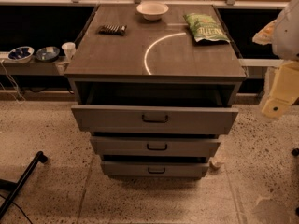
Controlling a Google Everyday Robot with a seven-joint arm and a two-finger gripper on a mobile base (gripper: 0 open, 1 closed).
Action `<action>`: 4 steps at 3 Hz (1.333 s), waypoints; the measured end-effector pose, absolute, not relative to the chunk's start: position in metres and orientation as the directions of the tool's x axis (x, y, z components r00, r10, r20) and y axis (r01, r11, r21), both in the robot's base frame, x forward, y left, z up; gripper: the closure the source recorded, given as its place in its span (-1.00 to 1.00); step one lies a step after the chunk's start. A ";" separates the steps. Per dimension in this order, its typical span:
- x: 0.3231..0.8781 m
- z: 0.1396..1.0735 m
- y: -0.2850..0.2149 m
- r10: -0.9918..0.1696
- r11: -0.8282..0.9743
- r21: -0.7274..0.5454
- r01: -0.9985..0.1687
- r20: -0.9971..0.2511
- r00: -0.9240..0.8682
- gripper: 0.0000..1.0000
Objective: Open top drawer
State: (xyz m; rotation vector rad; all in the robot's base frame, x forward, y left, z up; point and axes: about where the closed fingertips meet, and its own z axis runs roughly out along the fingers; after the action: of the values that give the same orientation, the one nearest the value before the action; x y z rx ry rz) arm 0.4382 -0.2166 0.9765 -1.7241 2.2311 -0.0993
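The top drawer (154,119) is the widest of three grey drawers in a grey cabinet. It stands pulled out towards me, with a dark gap showing its deep box behind the front. Its small dark loop handle (155,118) sits at the centre of the front. My gripper (279,97) hangs at the right edge of the view, pale yellow below a white arm (287,27). It is to the right of the cabinet, higher than the cabinet top, and apart from it.
Two narrower drawers (156,146) (155,170) sit below, slightly stepped out. On the cabinet top (117,55) lie a white bowl (152,10), a green chip bag (204,28) and a dark bar (112,29). Bowls and a cup (68,49) stand on a shelf at left. A black leg (21,183) crosses the floor.
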 end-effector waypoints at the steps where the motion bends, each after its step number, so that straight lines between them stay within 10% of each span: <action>1: 0.438 0.976 -0.217 -0.953 0.270 -0.247 -0.931 -0.207 -0.221 -1.00; 4: 0.472 0.785 -0.185 -0.987 0.161 -0.089 -0.983 -0.041 -0.158 -1.00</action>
State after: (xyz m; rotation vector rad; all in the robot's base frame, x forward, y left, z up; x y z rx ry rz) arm 0.4719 -0.1852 0.7848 -1.9779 2.3243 -0.0631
